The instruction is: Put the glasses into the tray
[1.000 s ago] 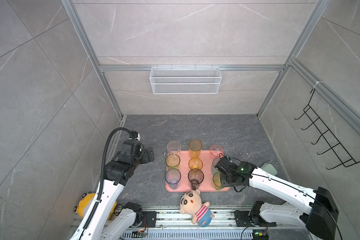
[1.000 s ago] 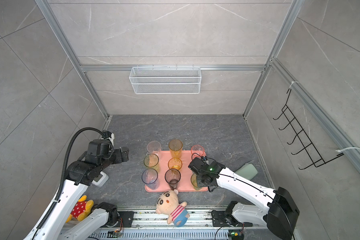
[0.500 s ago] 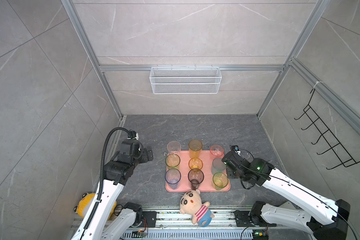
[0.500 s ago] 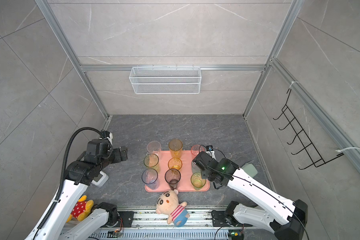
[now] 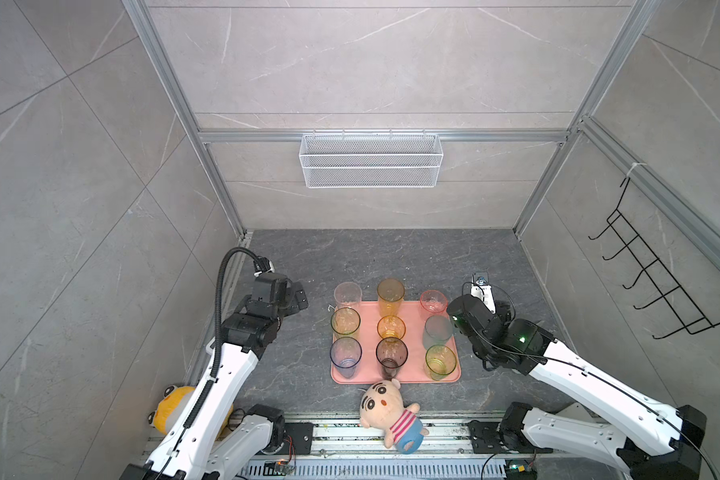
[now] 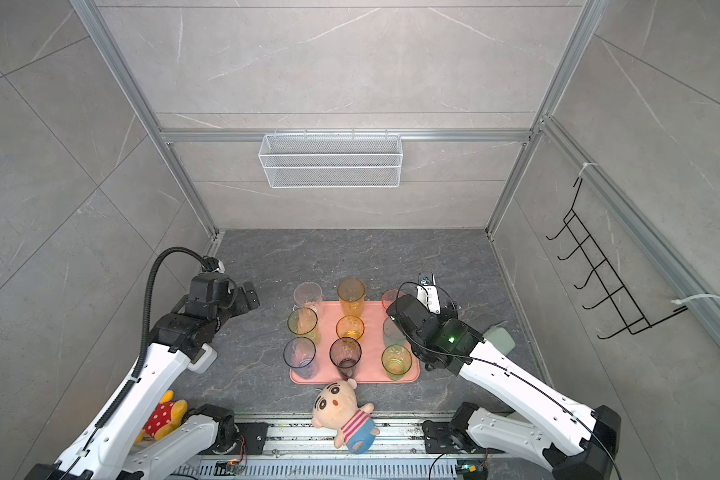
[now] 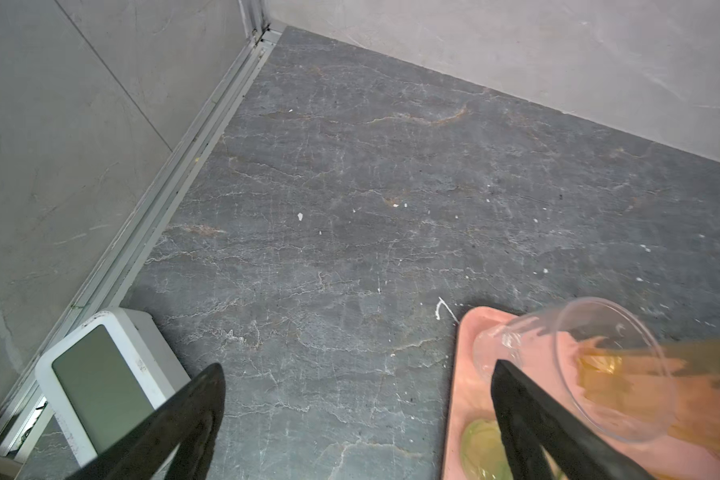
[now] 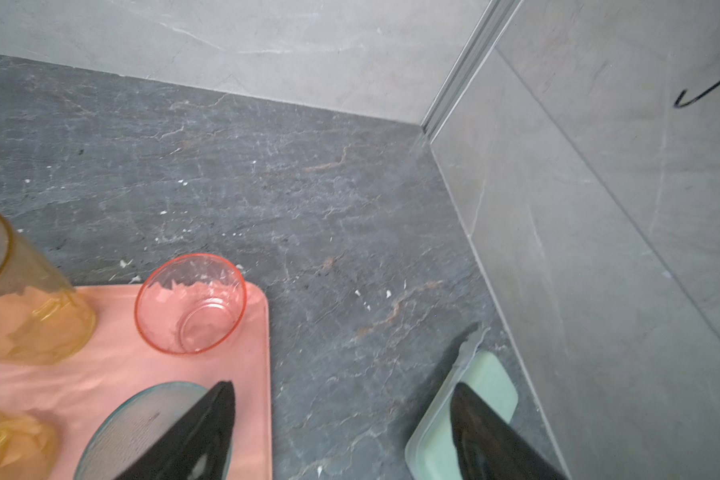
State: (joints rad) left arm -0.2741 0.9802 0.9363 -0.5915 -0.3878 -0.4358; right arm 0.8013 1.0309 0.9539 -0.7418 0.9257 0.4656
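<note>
The salmon-pink tray (image 5: 414, 368) (image 6: 371, 374) lies on the dark floor, and all the glasses that I see stand upright on it in three rows. The back row holds a clear glass (image 5: 347, 295), a tall amber glass (image 5: 390, 293) and a short pink glass (image 8: 192, 303). A teal glass (image 5: 438, 330) and a green glass (image 5: 440, 360) stand along the right edge. My right gripper (image 8: 341, 386) (image 5: 468, 318) is open and empty just right of the tray. My left gripper (image 7: 358, 365) (image 5: 298, 299) is open and empty left of the tray.
A striped plush doll (image 5: 387, 411) lies at the tray's front edge, and a yellow plush (image 5: 171, 411) sits at the front left. A pale green box (image 8: 466, 411) rests by the right wall. A white device (image 7: 100, 382) stands by the left wall. A wire basket (image 5: 371, 160) hangs on the back wall.
My right gripper has opened, let go of the green glass at the tray's front right, and drawn back to the right. The left arm has hardly moved.
</note>
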